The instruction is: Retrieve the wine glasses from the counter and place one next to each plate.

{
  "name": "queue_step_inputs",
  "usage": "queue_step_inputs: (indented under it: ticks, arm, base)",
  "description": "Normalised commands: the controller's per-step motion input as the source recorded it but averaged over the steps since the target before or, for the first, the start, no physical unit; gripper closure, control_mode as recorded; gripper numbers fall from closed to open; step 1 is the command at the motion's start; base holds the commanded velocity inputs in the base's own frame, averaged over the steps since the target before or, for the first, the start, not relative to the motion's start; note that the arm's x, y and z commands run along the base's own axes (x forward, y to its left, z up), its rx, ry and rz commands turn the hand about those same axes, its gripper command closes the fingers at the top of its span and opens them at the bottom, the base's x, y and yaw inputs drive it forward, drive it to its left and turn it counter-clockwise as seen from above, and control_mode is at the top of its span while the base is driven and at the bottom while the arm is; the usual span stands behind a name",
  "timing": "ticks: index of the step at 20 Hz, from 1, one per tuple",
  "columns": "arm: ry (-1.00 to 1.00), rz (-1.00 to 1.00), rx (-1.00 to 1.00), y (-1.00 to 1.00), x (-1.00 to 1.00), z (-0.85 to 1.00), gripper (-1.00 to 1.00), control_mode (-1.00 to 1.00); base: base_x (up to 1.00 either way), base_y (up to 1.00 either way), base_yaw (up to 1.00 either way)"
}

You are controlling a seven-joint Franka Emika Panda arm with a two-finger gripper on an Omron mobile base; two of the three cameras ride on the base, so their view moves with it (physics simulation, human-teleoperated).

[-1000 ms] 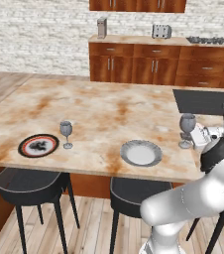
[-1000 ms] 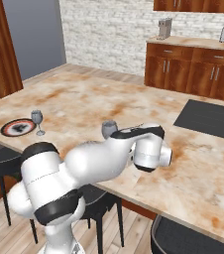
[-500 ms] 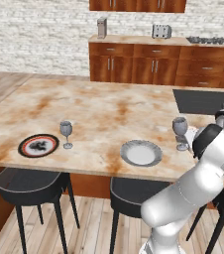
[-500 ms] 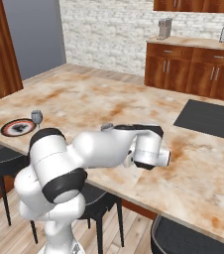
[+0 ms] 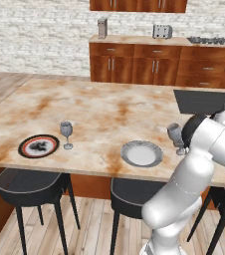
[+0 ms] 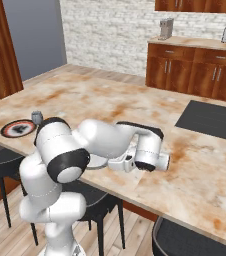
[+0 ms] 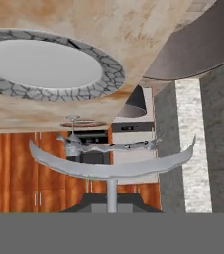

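Worktop [image 5: 109,109]: you have a big beige slab with rusty veins, stools tucked under its near edge, a dark sink set in toward its far right corner.

Arm: it rises at the near edge and bends low over the slab, its hand near the right part of that edge.

Patterned plate [image 5: 38,146]: it lies at the near edge toward the left corner. One wine glass [image 5: 66,134] already stands upright just beside it, on the side toward the middle, apart from the rim.

Pale plate [image 5: 142,153]: it sits at the near edge, about midway along. No glass stands beside it yet.

Second wine glass [image 5: 175,138]: it is tilted, to the right of the pale plate, right at the arm's hand. In the hand view its foot [image 7: 111,163] spreads across the lower part with the thin stem running down to the jaws.

Gripper [image 7: 111,208]: you have the jaws nearly pressed together, pinching the stem of this glass. The bowl cannot be seen from the hand.

Stage: as I judge it, you are carrying the last glass toward the pale plate.

Risk: a thin stem in a narrow pinch may swivel or slip if you swing fast. Setting down too close could knock the foot against the plate rim and tip the glass. Too near the worktop's edge, it could fall off.
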Motion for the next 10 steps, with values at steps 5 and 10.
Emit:
queue_step_inputs:
  ticks: [5,10]
  arm:
    - [0.0,0.07,0.17,-0.05,0.09,-0.25,1.0,-1.0]
    - [0.0,0.07,0.12,0.0,0.24,-0.31,1.0,-1.0]
  base:
    - [0.0,0.0,0.0]
    - [0.0,0.0,0.0]
